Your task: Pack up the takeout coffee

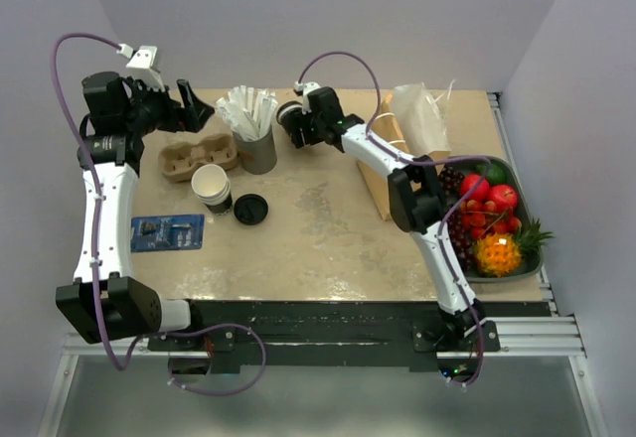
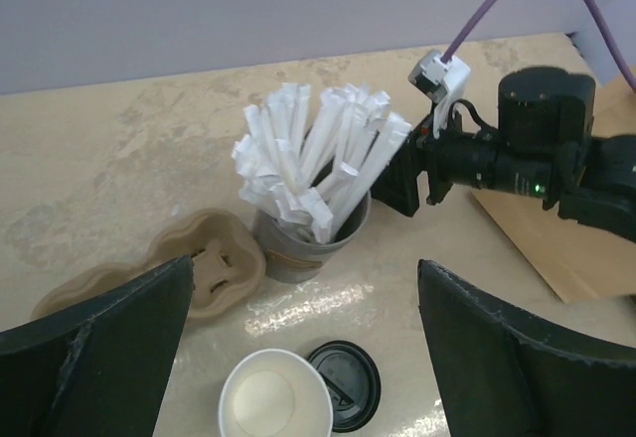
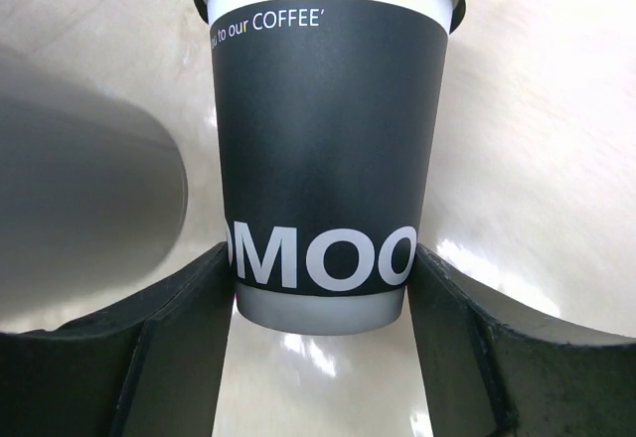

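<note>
Right gripper [image 3: 323, 258] is clamped on the takeout coffee [image 3: 328, 139]. Both fingers press the cup's lower sides right at the white lettering, base sitting between the fingertips, black lid at the far end pointing away from the wrist. In the top view the right gripper [image 1: 298, 124] is stretched out with the takeout coffee [image 1: 289, 116] at its tip, lid end past the fingertips. Can't tell if the cup base touches the table [image 1: 328, 248]. Just beside the held cup is the straw cup [image 1: 256, 149], a grey blur to the left in the right wrist view. Brown paper bag [image 1: 383, 164] lies back along the right forearm, behind the hand, and the fruit tray [image 1: 527, 258] is well behind it, near the elbow. Left gripper [image 2: 305, 263] has its fingers wide apart and holds nothing; the coffee is well apart from it, across the straw cup [image 2: 313, 243] full of wrapped straws [image 2: 318, 159]. Below the left hand are the cardboard cup carrier [image 2: 199, 263], the stack of lidless cups [image 2: 273, 397] and the loose black lid [image 2: 346, 385] touching the stack.
</note>
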`<action>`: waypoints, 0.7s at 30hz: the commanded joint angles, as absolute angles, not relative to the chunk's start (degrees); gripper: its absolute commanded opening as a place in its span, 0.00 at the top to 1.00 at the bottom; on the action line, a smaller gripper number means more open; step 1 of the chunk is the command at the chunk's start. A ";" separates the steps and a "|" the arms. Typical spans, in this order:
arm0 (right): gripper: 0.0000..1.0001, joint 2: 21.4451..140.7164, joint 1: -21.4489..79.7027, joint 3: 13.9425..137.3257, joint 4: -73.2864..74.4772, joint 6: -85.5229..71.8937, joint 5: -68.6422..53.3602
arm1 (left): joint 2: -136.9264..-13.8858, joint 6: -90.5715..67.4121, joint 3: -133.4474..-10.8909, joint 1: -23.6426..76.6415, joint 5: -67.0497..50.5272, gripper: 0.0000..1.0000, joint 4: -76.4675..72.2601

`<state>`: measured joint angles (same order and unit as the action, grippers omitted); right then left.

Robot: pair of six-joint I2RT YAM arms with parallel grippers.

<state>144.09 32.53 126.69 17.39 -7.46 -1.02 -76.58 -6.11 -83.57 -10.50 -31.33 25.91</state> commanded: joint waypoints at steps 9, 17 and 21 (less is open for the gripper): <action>0.46 110.06 31.46 99.07 17.14 -8.52 -10.09 | -67.07 3.08 -72.43 -0.97 -49.13 0.00 15.21; 0.49 92.30 31.82 77.27 9.06 -8.09 -17.22 | -65.56 -12.72 -63.73 -0.53 -49.22 0.00 2.21; 0.49 86.23 31.82 71.03 4.58 -5.55 -21.09 | -66.88 -19.41 -61.00 0.97 -55.79 0.00 -6.04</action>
<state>91.61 31.59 75.16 12.19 -7.66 -15.46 -65.93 -10.26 -63.16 -0.19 -49.15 5.93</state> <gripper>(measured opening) 0.669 0.994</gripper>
